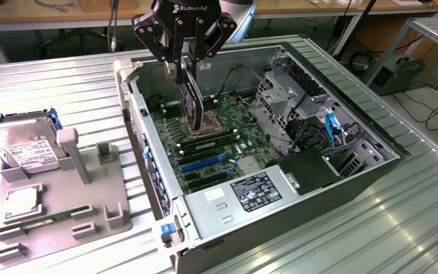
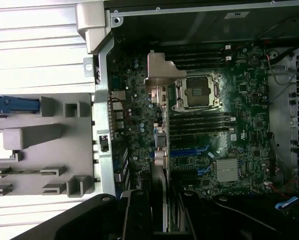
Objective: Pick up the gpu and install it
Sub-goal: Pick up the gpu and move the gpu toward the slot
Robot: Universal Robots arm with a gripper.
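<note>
The arm reaches straight down into the open case, gripper clamped on the gpu (held edge-on) above the motherboard.

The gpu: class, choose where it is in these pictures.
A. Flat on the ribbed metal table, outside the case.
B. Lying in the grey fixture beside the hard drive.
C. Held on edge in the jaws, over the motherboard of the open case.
C: the gpu hangs on edge from the gripper, jaws closed on its upper edge, over the motherboard in the open case.
</note>
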